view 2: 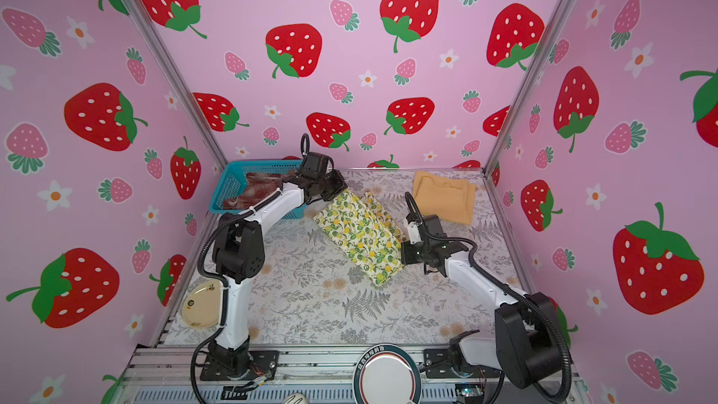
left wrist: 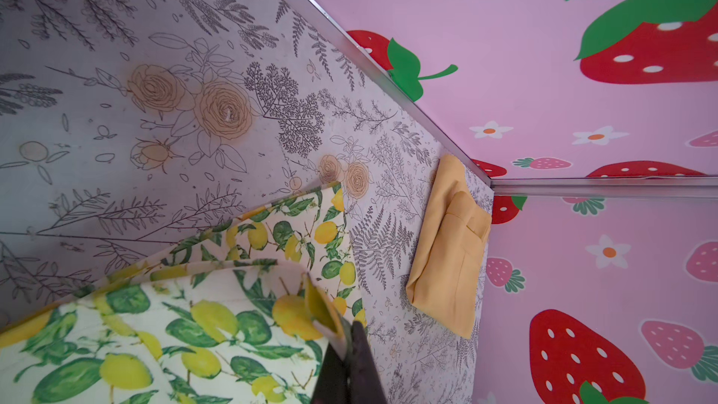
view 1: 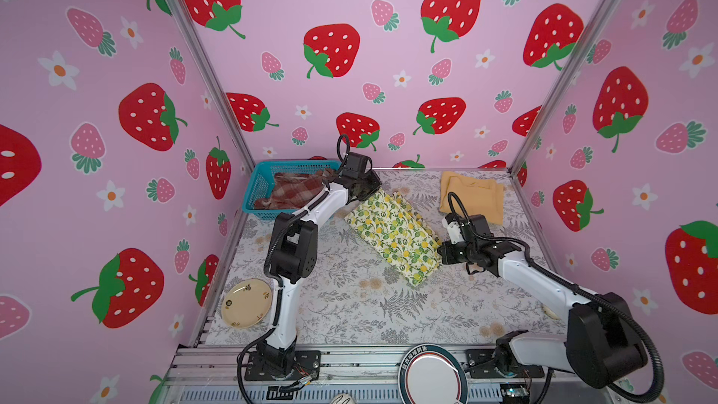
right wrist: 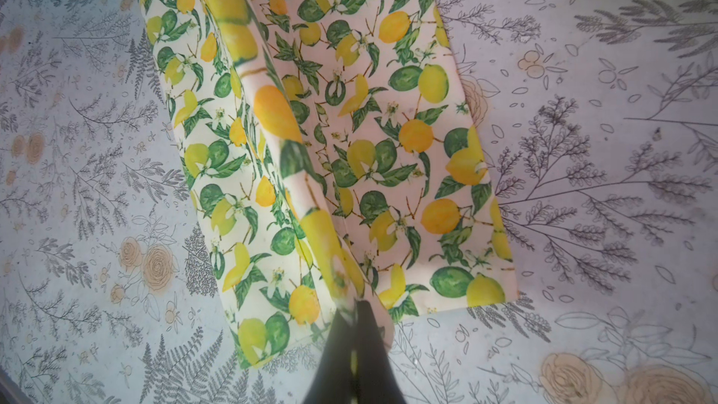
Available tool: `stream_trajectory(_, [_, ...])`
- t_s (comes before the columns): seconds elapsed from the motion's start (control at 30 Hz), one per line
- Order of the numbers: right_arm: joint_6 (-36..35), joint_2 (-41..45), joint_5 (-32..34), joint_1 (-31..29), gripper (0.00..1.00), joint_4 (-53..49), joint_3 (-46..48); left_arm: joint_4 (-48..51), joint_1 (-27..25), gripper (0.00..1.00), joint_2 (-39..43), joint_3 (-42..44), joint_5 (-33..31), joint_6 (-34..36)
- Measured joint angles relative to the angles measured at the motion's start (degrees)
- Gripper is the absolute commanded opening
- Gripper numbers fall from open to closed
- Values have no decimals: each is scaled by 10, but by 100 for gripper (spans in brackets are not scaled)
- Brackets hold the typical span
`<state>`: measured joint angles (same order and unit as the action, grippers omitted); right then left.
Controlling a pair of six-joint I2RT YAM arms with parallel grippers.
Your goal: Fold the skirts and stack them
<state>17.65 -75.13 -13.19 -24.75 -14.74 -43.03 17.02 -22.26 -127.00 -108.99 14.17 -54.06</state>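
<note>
Lemon skirt lies aslant mid-desk, partly doubled over. The left end effector is clenched on its far corner beside the teal basket, and the right end effector is clenched on its near edge. The wrist views show a ridge of cloth rising off the lower layer to each pinch. We judge the cloth thin, light and limp: it sags between the holds, will keep no shape unaided, and the layers may slide over one another. Corners and hem edges look best to take hold of, kept taut between both arms; a mid-panel pinch would likely bunch it. Mustard skirt sits folded in the far right corner, apart from the lemon one. Plaid skirt lies crumpled in the basket, not yet folded. We see no garment labels. The round plate at the front edge carries rim lettering too small to read; the marks on the cream plate are illegible.
</note>
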Motion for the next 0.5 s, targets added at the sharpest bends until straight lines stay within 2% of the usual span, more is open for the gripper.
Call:
stream_trajectory(0.3, [-4, -22, -8, 20, 6, 16, 0, 13, -7, 0, -79, -92, 16, -1])
stream_trajectory(0.5, [-4, -38, -3, 26, 7, 17, 0, 14, -10, 0, -105, -117, 29, -5])
